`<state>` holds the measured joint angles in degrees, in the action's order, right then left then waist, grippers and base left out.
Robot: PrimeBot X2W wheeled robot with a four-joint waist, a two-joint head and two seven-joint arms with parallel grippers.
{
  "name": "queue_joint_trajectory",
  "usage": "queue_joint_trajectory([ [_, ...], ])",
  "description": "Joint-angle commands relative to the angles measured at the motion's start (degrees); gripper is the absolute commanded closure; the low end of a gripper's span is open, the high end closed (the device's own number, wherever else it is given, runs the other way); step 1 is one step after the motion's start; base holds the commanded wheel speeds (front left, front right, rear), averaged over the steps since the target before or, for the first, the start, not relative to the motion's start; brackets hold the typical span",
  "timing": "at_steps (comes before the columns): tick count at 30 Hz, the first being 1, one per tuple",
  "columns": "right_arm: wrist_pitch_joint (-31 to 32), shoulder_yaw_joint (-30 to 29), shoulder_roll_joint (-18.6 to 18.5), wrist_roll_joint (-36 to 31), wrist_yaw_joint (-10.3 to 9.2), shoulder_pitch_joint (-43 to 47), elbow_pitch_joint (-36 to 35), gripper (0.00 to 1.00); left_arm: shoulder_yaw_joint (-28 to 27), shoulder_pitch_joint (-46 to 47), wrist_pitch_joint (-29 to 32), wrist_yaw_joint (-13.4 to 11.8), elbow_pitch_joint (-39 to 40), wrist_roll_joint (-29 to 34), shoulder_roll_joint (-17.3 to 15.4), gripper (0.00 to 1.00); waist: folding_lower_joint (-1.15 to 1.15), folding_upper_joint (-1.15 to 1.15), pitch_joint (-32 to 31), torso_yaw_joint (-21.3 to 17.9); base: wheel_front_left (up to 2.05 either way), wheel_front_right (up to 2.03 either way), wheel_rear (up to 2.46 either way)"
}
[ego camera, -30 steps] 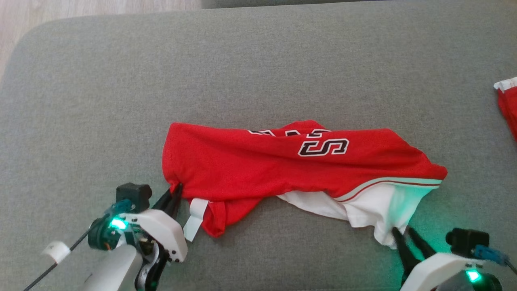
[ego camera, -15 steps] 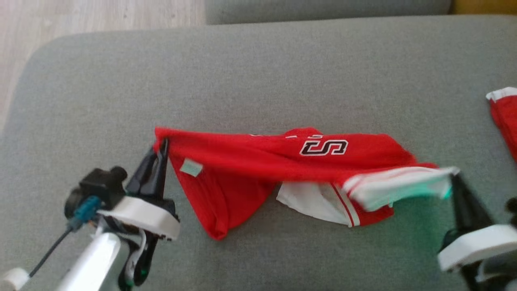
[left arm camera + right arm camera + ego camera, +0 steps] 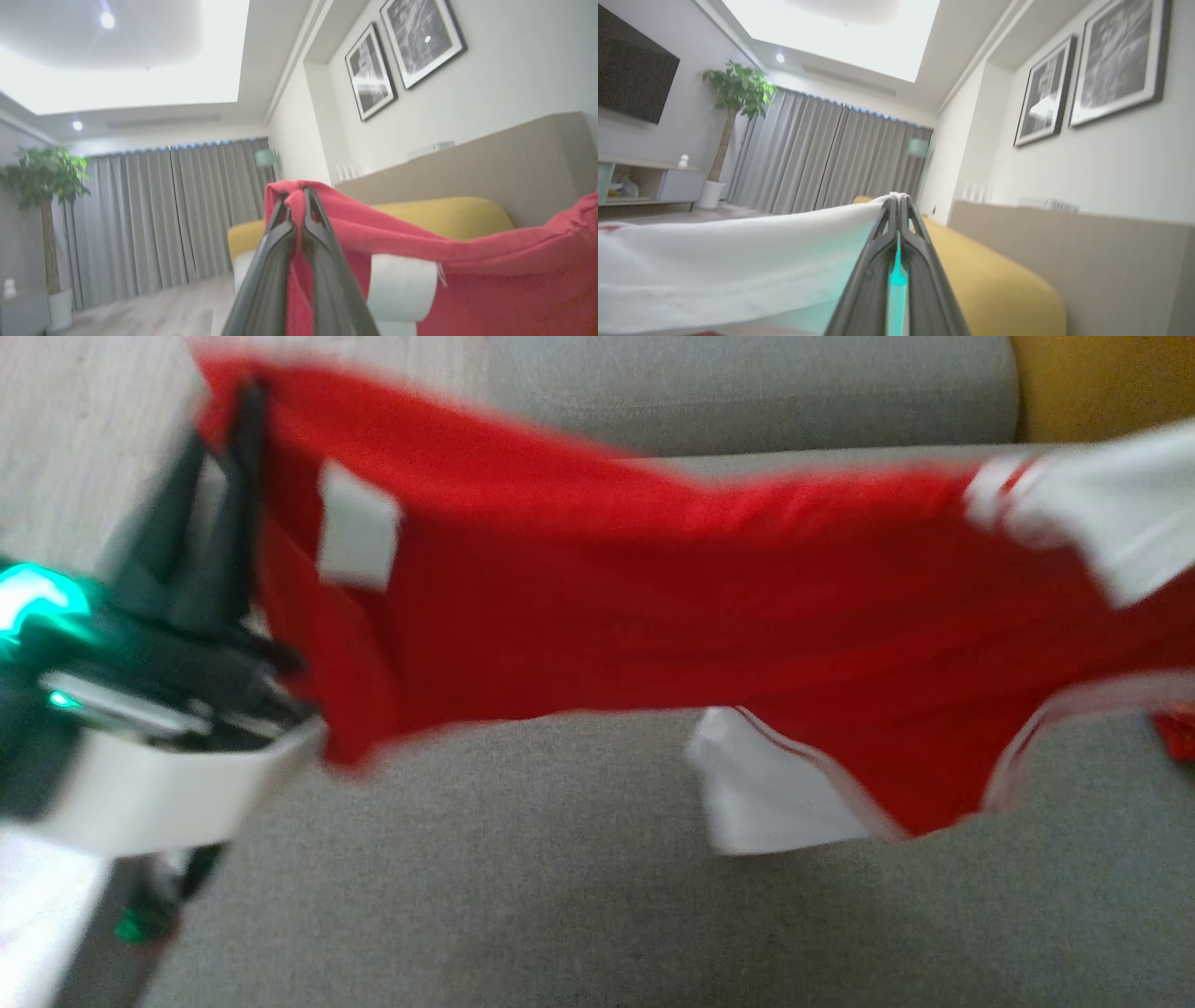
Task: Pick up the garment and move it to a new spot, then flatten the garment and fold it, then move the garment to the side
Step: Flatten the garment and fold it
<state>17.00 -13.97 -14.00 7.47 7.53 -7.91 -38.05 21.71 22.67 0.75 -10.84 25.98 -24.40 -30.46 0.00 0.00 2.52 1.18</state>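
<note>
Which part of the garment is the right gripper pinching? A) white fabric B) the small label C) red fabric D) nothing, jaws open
A: the right wrist view shows the right gripper shut on a white stretch of the garment.

The garment [image 3: 653,607] hangs above the cushion [image 3: 467,896].

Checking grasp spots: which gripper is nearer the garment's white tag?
Left. The left gripper pinches the garment beside the tag; the right gripper grips its far white edge.
</note>
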Motion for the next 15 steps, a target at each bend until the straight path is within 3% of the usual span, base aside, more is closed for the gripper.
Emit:
queue_joint_trajectory([
  [1,1.2,0.0,-3.0,-0.2,-0.04,-4.6,-3.6,1.00,-4.0,5.2,0.7,-0.6,3.6,1.2,-2.9,1.00,0.00,0.00,-0.8,0.2,0.00,0.00,0.00],
  [8,5.6,-2.4,-8.5,2.6,-0.04,-16.2,-5.0,1.00,-6.5,12.6,4.6,-0.6,7.9,1.5,-4.6,1.00,0.00,0.00,-1.7,0.6,0.00,0.00,0.00],
  [12,6.0,-2.0,-8.4,5.9,-0.04,-20.1,1.3,1.00,-6.3,13.9,5.0,0.0,4.6,-2.1,-2.7,1.00,0.00,0.00,-0.8,0.6,0.00,0.00,0.00],
  [15,4.7,0.1,-8.0,8.3,-0.04,-23.5,9.1,1.00,-6.1,15.5,4.0,1.8,-2.3,-7.3,0.2,1.00,0.00,0.00,0.6,0.6,0.00,0.00,0.00],
])
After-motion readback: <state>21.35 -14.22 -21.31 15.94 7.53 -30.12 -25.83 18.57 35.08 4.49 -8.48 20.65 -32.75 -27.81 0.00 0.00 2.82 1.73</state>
